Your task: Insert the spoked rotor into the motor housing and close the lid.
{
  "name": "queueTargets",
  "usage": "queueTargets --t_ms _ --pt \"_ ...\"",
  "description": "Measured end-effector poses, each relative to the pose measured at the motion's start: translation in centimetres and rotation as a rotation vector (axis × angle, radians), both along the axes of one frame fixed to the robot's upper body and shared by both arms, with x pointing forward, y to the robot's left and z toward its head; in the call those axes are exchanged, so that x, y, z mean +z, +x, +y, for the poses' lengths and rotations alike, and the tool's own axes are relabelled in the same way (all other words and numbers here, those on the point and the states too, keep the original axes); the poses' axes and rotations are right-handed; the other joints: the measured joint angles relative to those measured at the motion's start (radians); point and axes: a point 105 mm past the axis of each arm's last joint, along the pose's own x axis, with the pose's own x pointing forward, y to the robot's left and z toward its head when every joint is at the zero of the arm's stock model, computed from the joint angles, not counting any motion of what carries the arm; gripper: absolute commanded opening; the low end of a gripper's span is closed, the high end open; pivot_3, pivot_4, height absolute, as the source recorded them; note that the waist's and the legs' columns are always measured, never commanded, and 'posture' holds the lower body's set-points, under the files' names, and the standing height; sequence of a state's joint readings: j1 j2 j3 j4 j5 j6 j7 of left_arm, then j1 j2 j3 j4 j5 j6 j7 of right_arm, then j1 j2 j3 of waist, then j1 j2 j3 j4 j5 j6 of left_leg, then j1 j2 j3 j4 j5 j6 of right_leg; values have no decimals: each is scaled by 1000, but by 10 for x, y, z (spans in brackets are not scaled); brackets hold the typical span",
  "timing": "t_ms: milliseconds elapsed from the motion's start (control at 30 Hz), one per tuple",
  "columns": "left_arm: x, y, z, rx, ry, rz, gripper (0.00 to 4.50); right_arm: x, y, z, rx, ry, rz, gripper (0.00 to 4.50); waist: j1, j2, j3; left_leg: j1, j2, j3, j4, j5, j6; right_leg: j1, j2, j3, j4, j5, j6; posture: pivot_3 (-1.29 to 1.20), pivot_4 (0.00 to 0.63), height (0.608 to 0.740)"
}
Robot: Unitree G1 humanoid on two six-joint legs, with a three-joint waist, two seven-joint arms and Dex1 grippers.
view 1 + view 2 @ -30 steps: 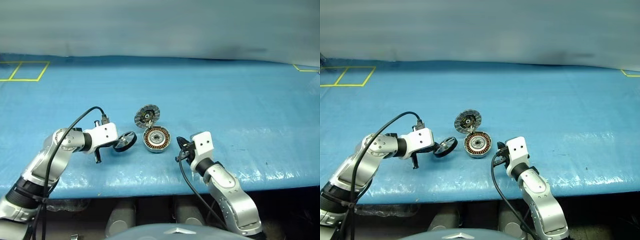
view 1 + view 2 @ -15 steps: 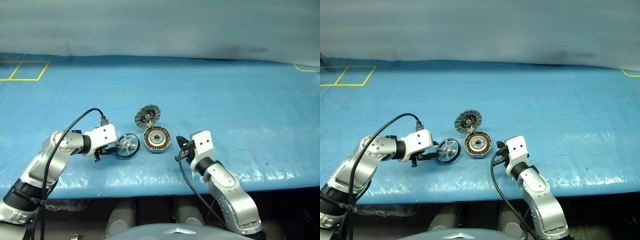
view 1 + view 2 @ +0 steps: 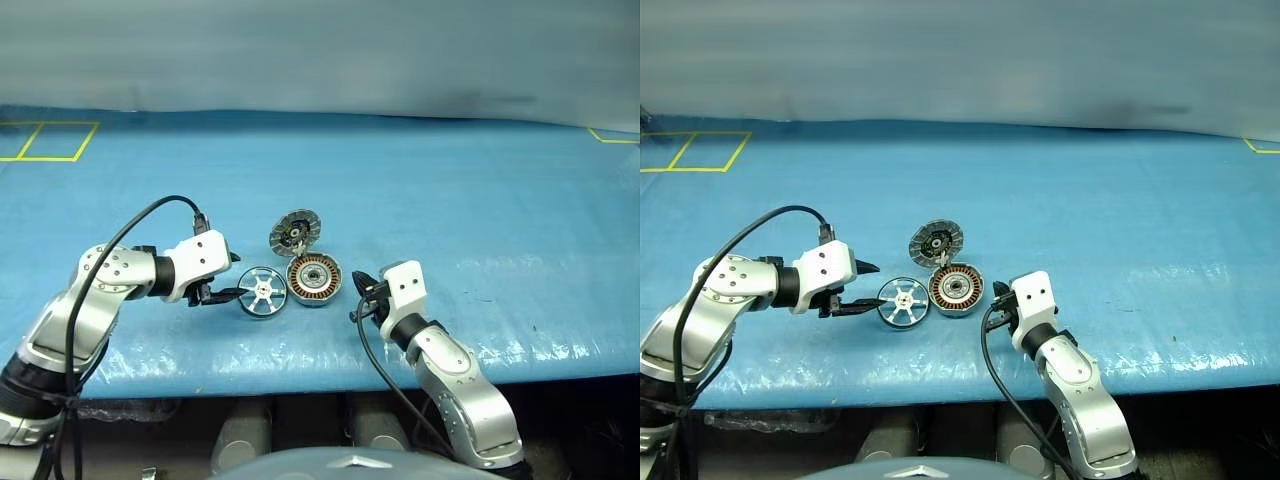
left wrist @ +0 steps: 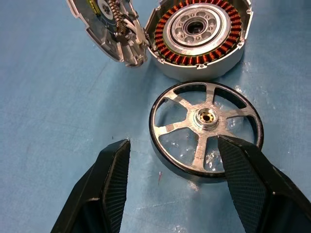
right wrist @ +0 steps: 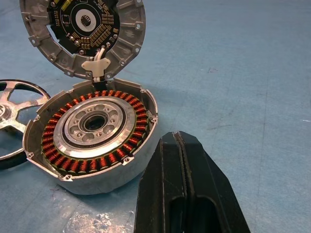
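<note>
Spoked rotor [image 3: 262, 293] flat on blue table [image 3: 480, 200] left of open motor housing [image 3: 313, 279], lid [image 3: 294, 233] raised behind, left gripper [image 4: 170, 160] fingers spread, empty, right gripper [image 5: 183, 160] closed, empty

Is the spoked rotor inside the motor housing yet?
Out. The spoked rotor lies flat on the table beside the motor housing, whose copper windings remain exposed.

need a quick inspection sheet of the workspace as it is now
surface: blue table cover, wrinkled at the near edge
job's things: spoked rotor lies flat beside the motor housing, not inserted; lid stands open
clutter: nothing seen
grippers: left gripper open, fingers either side of the rotor's near rim; right gripper shut beside the housing
cables: black cable loops over the left arm
surroundings: yellow tape lines at the far corners
</note>
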State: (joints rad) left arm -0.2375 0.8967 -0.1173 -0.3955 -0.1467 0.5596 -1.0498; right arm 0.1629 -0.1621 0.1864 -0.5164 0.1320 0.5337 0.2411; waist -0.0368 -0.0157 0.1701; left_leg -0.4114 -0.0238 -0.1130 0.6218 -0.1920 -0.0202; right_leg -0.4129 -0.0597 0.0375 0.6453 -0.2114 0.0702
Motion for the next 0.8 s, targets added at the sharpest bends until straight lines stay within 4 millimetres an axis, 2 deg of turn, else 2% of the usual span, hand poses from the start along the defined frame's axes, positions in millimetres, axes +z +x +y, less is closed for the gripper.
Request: queueTargets --t_ms 233,400,633,800 --pt "10 2 -12 -53 -36 -9 3081 0 0 1 1 6 1 0 0 0 0 0 0 0 0 0 0 0 0 0 0 0 0 0 150 740" --pt "1 -1 -25 -100 -56 55 3081 -1 -1 1 -4 9 6 0 0 0 0 0 0 0 0 0 0 0 0 0 0 0 0 0 150 740" --pt "-15 5 -20 -89 -42 127 3081 -5 -3 0 -18 9 20 0 -1 0 0 0 0 0 0 0 0 0 0 0 0 0 0 0 150 740" --pt "-15 16 -16 -72 -46 115 3081 -6 -3 -2 -31 7 24 0 0 0 0 0 0 0 0 0 0 0 0 0 0 0 0 0 150 740"
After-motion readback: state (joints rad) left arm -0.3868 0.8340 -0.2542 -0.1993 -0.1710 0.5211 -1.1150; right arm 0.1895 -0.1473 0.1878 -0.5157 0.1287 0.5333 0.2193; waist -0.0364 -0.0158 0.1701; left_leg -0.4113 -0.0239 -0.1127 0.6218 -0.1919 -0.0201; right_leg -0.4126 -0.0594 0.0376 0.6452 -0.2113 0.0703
